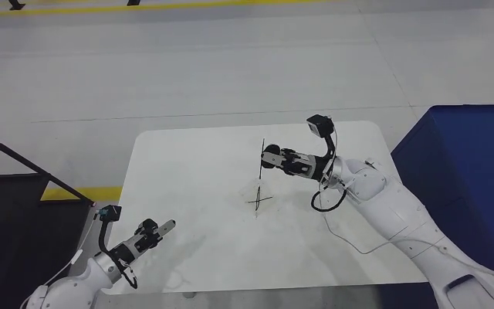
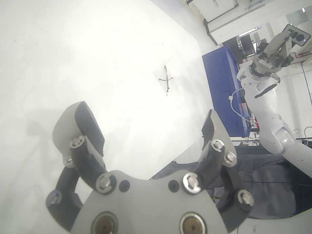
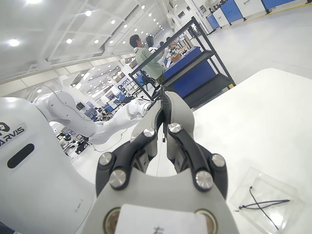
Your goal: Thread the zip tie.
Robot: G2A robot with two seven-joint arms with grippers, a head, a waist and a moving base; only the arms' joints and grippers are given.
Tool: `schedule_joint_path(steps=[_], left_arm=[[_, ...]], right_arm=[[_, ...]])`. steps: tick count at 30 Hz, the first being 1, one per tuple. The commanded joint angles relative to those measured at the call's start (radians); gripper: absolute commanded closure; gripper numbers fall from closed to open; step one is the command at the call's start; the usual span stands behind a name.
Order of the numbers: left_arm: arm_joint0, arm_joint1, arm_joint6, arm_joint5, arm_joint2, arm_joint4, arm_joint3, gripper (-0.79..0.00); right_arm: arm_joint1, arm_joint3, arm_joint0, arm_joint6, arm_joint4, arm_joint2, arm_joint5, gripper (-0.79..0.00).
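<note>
A slip is the risk to be watched here. The zip tie (image 1: pixel 262 145) is pinched upright by the pressed-together right end effector (image 1: pixel 267 158), at 12 o'clock of the crossed ties (image 1: pixel 259 199) lying on the bench (image 1: pixel 193 154). Being thin, it could be twisted or dropped. The left end effector (image 1: pixel 160 229) is held spread at the bench's 8 to 9 o'clock, well apart, aimed toward 2 o'clock.
</note>
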Motion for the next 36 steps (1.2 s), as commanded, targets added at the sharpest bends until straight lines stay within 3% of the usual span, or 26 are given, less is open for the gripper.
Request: schedule_joint_path(steps=[1, 7, 13, 19, 36], left_arm=[[0.0, 0.0, 0.0, 0.0, 0.0, 0.0, 0.0, -0.785], [0.001, -0.002, 0.014, 0.001, 0.031, -0.017, -0.02, -0.785], [-0.022, -0.013, 0.097, 0.006, 0.147, -0.066, -0.059, -0.785], [-0.052, -0.023, 0.16, 0.063, 0.241, -0.113, -0.064, -0.785], [-0.053, -0.024, 0.171, 0.067, 0.246, -0.128, -0.065, -0.785]], right_arm=[[0.0, 0.0, 0.0, 0.001, 0.0, 0.0, 0.0, 0.0], [-0.001, -0.017, -0.014, -0.015, 0.007, 0.004, 0.032, 0.0], [-0.006, -0.052, -0.037, -0.008, 0.073, 0.023, 0.11, 0.0], [-0.013, -0.061, -0.05, 0.01, 0.117, 0.044, 0.11, 0.0], [-0.013, -0.061, -0.05, 0.01, 0.117, 0.044, 0.11, 0.0]])
